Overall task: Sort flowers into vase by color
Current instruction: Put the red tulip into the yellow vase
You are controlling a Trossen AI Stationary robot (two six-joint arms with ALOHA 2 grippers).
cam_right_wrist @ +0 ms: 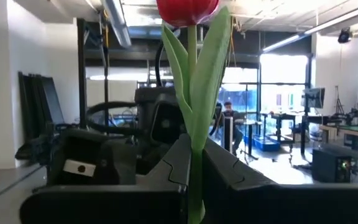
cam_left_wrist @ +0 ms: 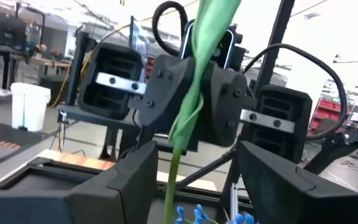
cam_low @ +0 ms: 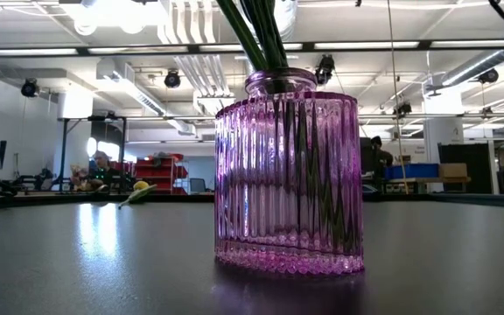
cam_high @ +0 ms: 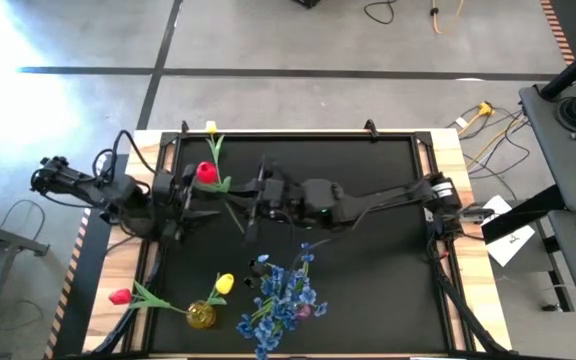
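My right gripper (cam_high: pixel 251 200) reaches from the table's right to mid-table and is shut on a red tulip (cam_high: pixel 206 172), whose bloom (cam_right_wrist: pixel 187 9) stands above the fingers. My left gripper (cam_left_wrist: pixel 194 171) is open at the table's left and faces the right one. Its fingers stand on either side of the tulip's green stem (cam_left_wrist: pixel 174 168) without touching it. Bushy blue flowers (cam_high: pixel 283 300) stand in a purple glass vase (cam_low: pixel 287 175). A small yellow vase (cam_high: pixel 201 316) holds a red tulip (cam_high: pixel 120 296) and a yellow one (cam_high: pixel 225 284). Another yellow tulip (cam_high: pixel 211 128) lies near the far edge. My right gripper pinches the red tulip's stem (cam_right_wrist: pixel 195 158) between its two fingers (cam_right_wrist: pixel 229 174), just below the long leaves. The fingers come from the table's right, slanting a little upward, and lie across the stem. The tulip is lifted clear of the table with its bloom uppermost.
The two vases stand close together near the table's front edge. The black mat (cam_high: pixel 368 270) lies bare to the right of them. Cables and a stand (cam_high: pixel 568 110) are on the floor beyond the table's right side.
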